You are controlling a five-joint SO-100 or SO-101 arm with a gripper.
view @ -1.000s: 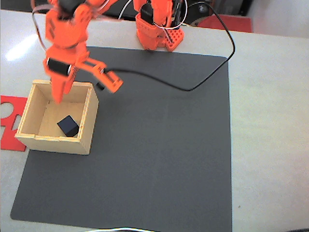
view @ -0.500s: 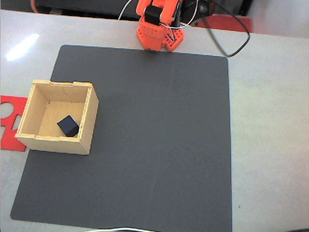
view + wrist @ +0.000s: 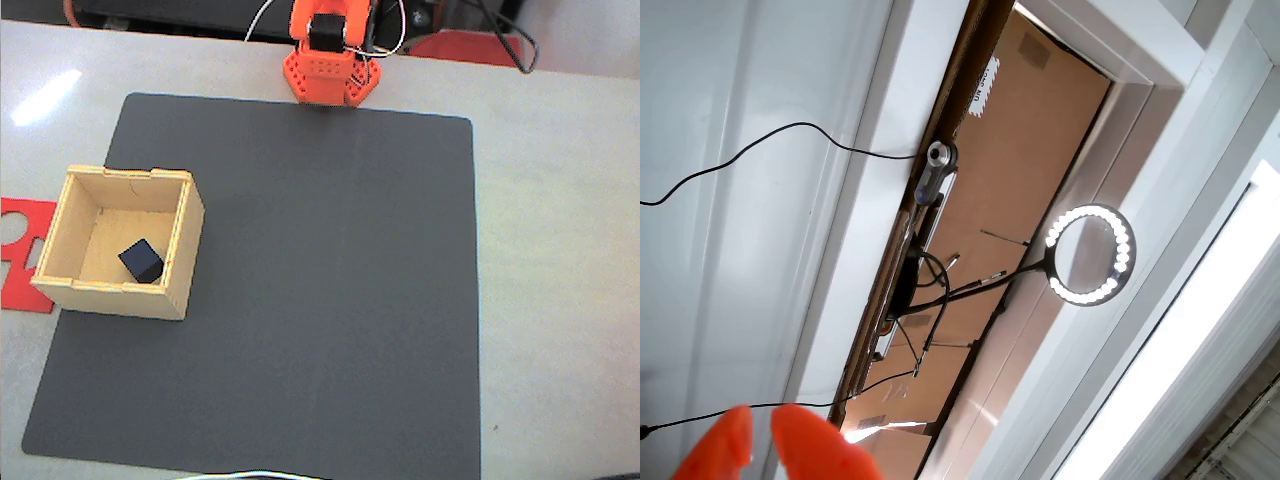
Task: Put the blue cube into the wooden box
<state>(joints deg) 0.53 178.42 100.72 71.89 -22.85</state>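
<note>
Blue cube (image 3: 142, 261) sits inside wooden box (image 3: 185, 250); task looks done. Hand (image 3: 760, 440) points at ceiling, fingertips slightly parted, holding nothing.

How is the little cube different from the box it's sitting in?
The cube is very dark, almost black; the box is pale wood. The cube is far smaller than the box. The cube looks like a closed block; the box is open on top. Both have square shapes and straight edges.

Cube (image 3: 142, 261): small, near-black navy, matte; rests on the floor of the box (image 3: 187, 242), toward its near right corner (fixed view), turned slightly askew. Box: pale plywood, square, open-topped, upright, at the mat's left edge.
</note>
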